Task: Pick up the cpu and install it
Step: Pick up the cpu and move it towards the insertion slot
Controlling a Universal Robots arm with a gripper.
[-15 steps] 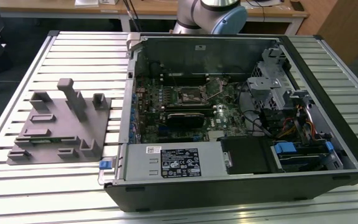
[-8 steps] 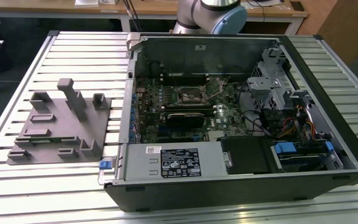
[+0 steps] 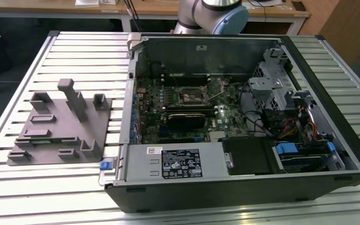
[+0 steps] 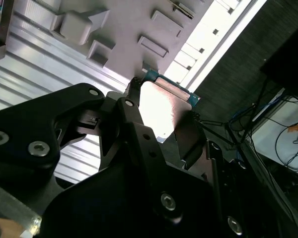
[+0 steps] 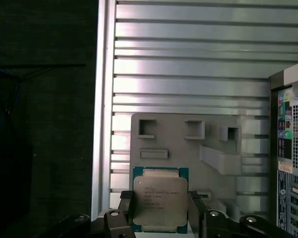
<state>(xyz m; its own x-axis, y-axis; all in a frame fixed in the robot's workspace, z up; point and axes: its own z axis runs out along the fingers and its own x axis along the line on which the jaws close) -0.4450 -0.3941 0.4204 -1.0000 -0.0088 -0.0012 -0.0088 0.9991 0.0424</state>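
My gripper [image 5: 161, 214] is shut on the cpu [image 5: 160, 201], a thin square chip with a pale silvery metal top and a teal-green rim, held by two opposite edges between the dark fingers [image 5: 126, 208]. In the second wrist view the cpu [image 4: 161, 106] glares bright between the same fingers [image 4: 189, 134] of the gripper [image 4: 164, 104]. It hangs above the grey fixture [image 5: 188, 144], near the fixture's edge. In the exterior view the dark metal-framed socket [image 3: 191, 96] sits on the motherboard inside the open computer case [image 3: 330, 140].
The grey fixture [image 3: 61, 126] with raised blocks and pockets lies on the slatted metal table [image 3: 86, 51] at the exterior view's left, beside the case. The arm's base [image 3: 211, 14] stands behind the case. A labelled power supply box [image 3: 174, 161] fills the case's near side. The table edge [image 5: 102, 124] borders dark floor.
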